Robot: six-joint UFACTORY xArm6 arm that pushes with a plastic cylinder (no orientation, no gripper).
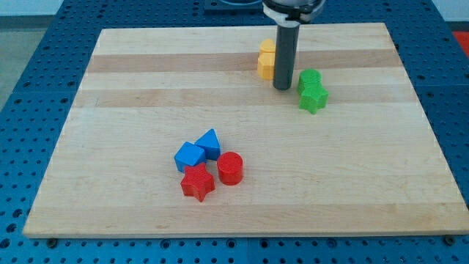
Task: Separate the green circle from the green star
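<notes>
The green circle sits at the view's upper right, touching the green star just below it. My tip rests on the board just left of the green circle, a small gap from it. The rod rises to the view's top and partly hides two yellow blocks.
Two yellow blocks stand stacked in depth just left of the rod. A cluster lies at the lower middle: a blue block, a blue triangle, a red cylinder and a red star. The wooden board is edged by a blue perforated table.
</notes>
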